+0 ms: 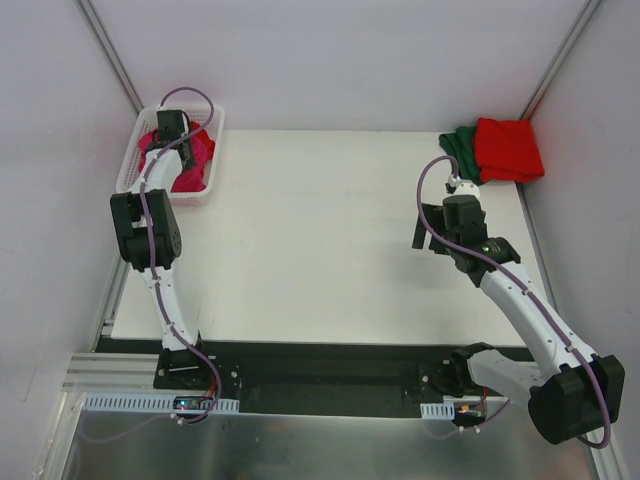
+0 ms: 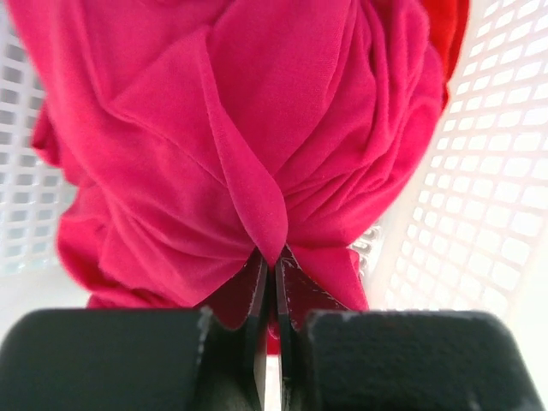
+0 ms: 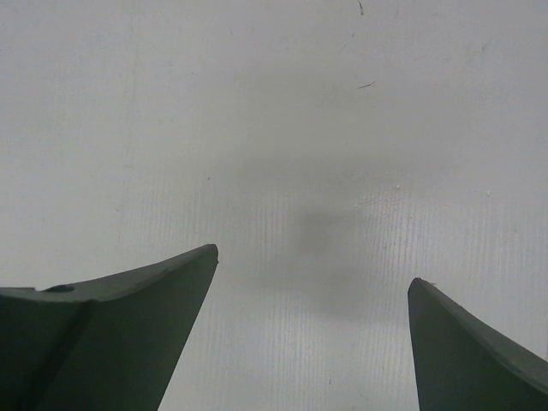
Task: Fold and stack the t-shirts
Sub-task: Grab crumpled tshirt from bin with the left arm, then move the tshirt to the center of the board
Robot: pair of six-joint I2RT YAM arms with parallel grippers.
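Two t-shirts are done: the folded red t-shirt (image 1: 508,148) lies over the dark green t-shirt (image 1: 462,150) at 2 o'clock on the table (image 1: 320,240).

Two are not yet folded, both in the white basket (image 2: 497,214) at 10 o'clock. The magenta-pink t-shirt (image 2: 257,128) is bunched on top. The loose red t-shirt (image 2: 449,34) shows only as an edge behind it.

Left gripper (image 2: 272,265): jaws pressed together on a raised ridge of the magenta-pink cloth, near the middle of the heap.

Right gripper (image 3: 312,267): jaws spread wide, nothing between them, over bare table at about 3 o'clock.

Handling (judgement): thin knit, light and limp, and it grips well. It will drape and trail on lifting, and may snag the lattice or drag the loose red t-shirt along. A mid-body pinch lifts it only as a bundle. For spreading, shoulder seams or hem corners look better, one per gripper.
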